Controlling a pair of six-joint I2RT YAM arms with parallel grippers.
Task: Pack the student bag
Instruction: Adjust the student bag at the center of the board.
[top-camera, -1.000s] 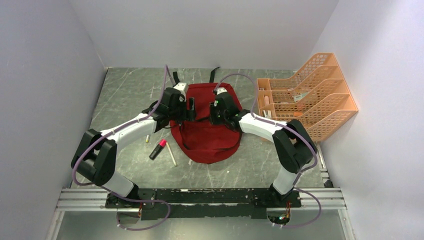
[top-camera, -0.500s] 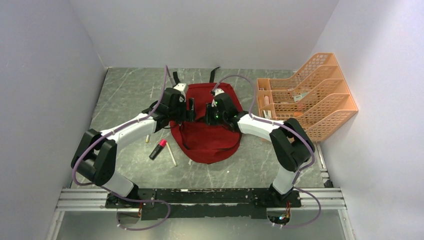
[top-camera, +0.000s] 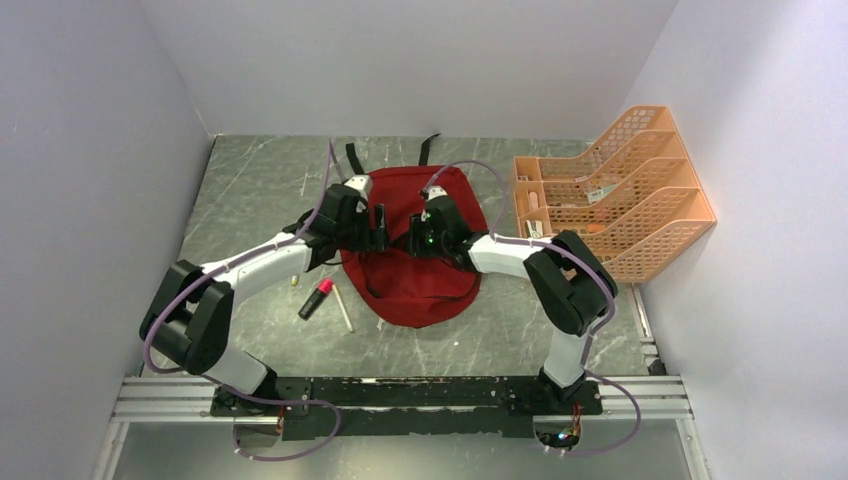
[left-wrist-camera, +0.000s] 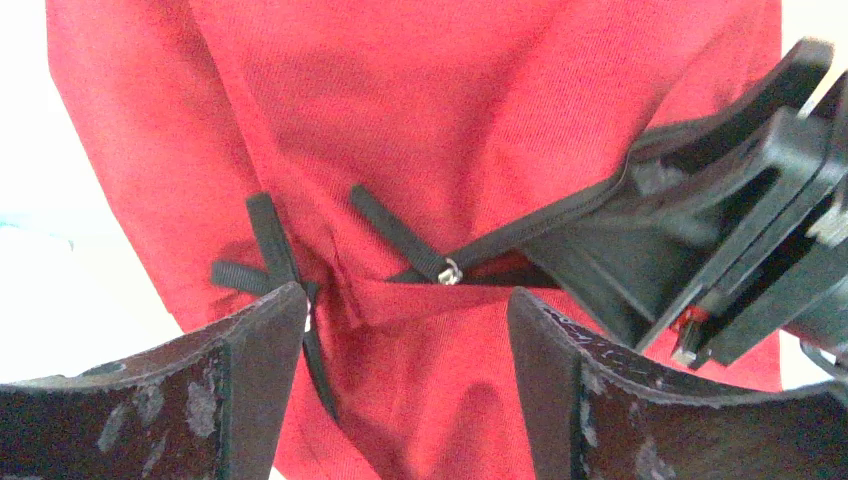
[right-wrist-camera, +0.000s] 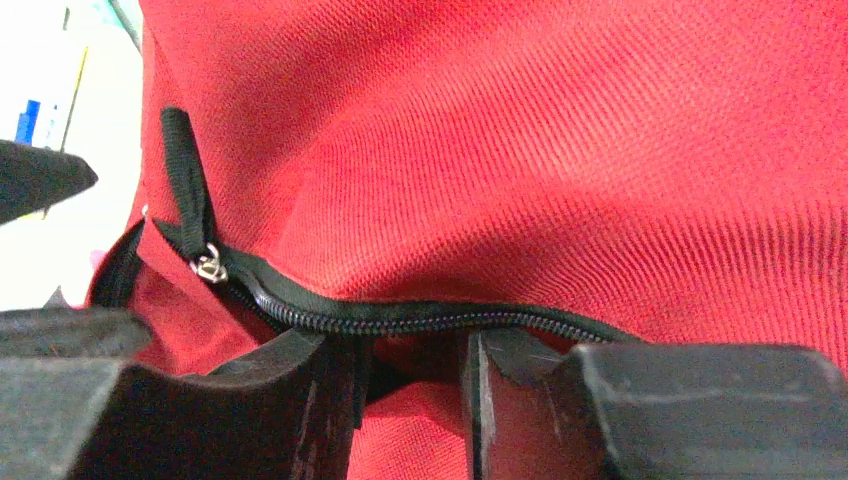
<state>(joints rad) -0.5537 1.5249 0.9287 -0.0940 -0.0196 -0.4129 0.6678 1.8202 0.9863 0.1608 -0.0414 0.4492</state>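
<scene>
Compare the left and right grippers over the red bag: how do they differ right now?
The left gripper is wide open; the right gripper shows only a narrow gap. Left hovers by a zipper pull; right sits at the zipper's edge, fabric in its gap. Both are over the student bag.

Dark red fabric backpack (top-camera: 420, 285) ctr of grey marbled table (top-camera: 260, 190), orange plastic mesh file organizer (top-camera: 620, 200) to R, black red-capped marker (top-camera: 315, 298) to L.

We see a grey marbled table (top-camera: 250, 190). A red backpack (top-camera: 420, 290) lies flat at its middle, and an orange mesh file rack (top-camera: 640, 215) stands at the right edge. Left of the backpack lie a pink-capped marker (top-camera: 315, 298), a pale stick (top-camera: 343, 307) and a small yellowish piece (top-camera: 293, 281).
</scene>
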